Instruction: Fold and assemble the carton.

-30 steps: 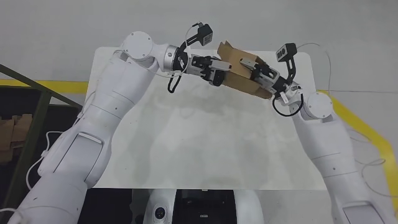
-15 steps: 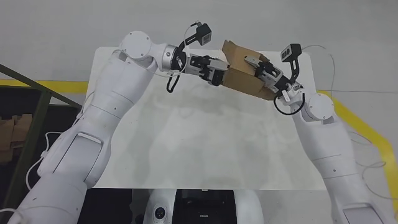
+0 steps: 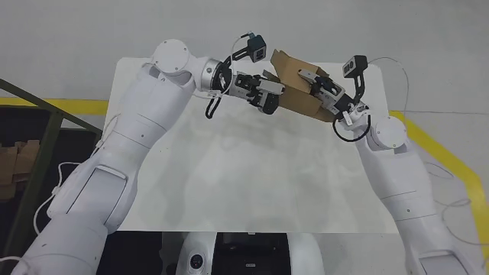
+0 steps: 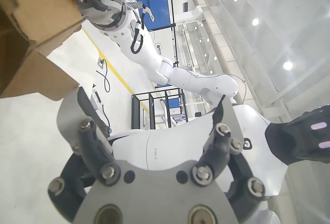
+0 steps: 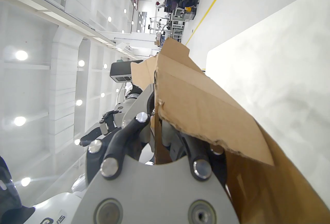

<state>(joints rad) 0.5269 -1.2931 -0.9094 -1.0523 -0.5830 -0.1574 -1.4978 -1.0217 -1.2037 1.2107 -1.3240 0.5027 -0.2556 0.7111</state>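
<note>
The brown cardboard carton (image 3: 300,85) hangs tilted above the far right part of the white table (image 3: 229,183), partly folded with flaps loose. My right gripper (image 3: 322,88) is shut on one of its walls; in the right wrist view the fingers (image 5: 144,104) pinch the cardboard edge of the carton (image 5: 206,111). My left gripper (image 3: 272,96) stands open right beside the carton's left end. In the left wrist view my left gripper (image 4: 152,104) has nothing between its fingers, and a flap of the carton (image 4: 33,16) sits just past one fingertip.
The table's far edge lies just behind the carton. A yellow floor line (image 3: 439,153) runs beside the table on the right. Bare tabletop stretches from the middle toward the front.
My left gripper has moved slightly toward the front and right, close by the carton's left end, and rotated a little. The carton, in the right gripper, has shifted slightly to the left.
</note>
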